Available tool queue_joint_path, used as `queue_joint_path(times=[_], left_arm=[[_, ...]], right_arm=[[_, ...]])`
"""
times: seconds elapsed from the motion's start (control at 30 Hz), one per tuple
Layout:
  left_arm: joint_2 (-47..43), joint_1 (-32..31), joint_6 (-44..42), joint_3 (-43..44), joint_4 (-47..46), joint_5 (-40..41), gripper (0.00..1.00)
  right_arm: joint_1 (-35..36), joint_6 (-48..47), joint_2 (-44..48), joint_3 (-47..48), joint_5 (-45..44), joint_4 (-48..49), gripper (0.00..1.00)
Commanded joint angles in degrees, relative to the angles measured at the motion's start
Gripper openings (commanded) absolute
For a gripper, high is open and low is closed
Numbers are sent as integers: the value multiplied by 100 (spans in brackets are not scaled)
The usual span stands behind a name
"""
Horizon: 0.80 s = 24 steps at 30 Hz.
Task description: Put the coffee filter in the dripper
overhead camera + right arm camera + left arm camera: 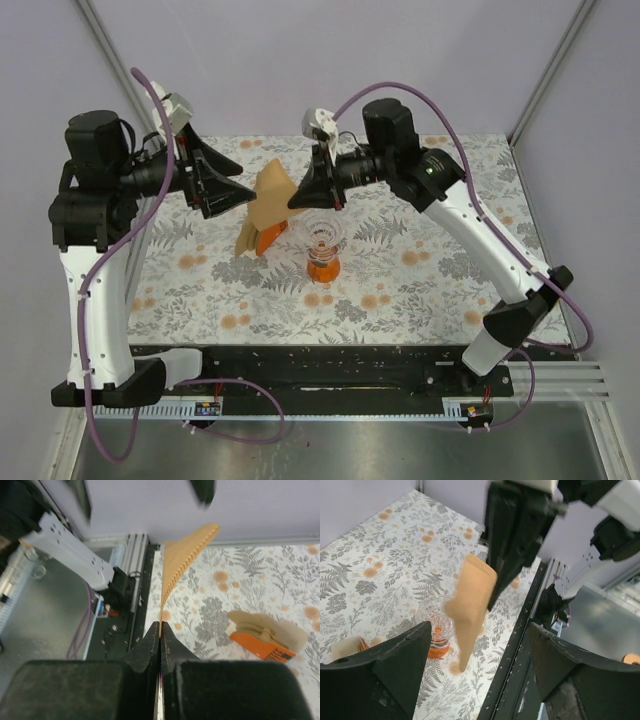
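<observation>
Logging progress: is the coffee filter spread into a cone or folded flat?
Folded flat. The right hand pinches the coffee filter, seen edge-on from its wrist as one thin strip.

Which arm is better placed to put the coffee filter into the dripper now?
Right, probably. The right gripper is shut on the coffee filter and holds it in the air near the dripper. The left gripper is open and holds nothing; it only faces the filter from the side.

The top camera is looking down from above and behind, over the whole table (pixel 420 290). The left wrist camera is peering closely past the left gripper (pixel 480 630) at the right gripper (pixel 493 600); the right wrist camera is facing back. All are sharing the filter (pixel 272 192).
</observation>
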State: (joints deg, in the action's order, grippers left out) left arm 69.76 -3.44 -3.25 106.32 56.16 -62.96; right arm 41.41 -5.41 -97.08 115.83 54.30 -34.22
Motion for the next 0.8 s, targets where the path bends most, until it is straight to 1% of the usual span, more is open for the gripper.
queue_joint_path(times=[0.0, 0.07, 0.1, 0.23, 0.3, 0.37, 0.4, 0.47, 0.57, 0.77], left_arm=[[38, 712, 527, 406, -167, -1094, 84], [3, 775, 361, 407, -158, -1052, 85], [-23, 775, 125, 389, -123, -1026, 84], [-23, 749, -228, 416, 8, -1104, 74], [-41, 600, -492, 363, 131, -1210, 73], [-59, 380, -764, 249, 237, -1193, 76], [-67, 118, -887, 205, 333, -1166, 78], [-85, -164, -1063, 135, 465, -1166, 82], [-94, -437, -1301, 126, 624, -1044, 88], [-59, -894, -1451, -173, 607, -192, 89]], right_arm=[[-1, -2346, 1241, -1069, -61, 99, 0], [-10, -2911, 1612, -1439, -95, 91, 0], [-10, -3061, 1665, -1388, -121, -101, 0], [-10, -3405, 1438, -783, 18, -1033, 0], [-10, -3607, 1332, -641, 185, -1314, 0], [-1, -3669, 1227, -527, 238, -1447, 0], [-10, -3617, 1183, -466, 221, -1456, 0], [-1, -3529, 1095, -377, 186, -1447, 0], [-10, -3388, 1051, -351, 177, -1281, 0], [-1, -3283, 1015, -263, 326, -1211, 0]])
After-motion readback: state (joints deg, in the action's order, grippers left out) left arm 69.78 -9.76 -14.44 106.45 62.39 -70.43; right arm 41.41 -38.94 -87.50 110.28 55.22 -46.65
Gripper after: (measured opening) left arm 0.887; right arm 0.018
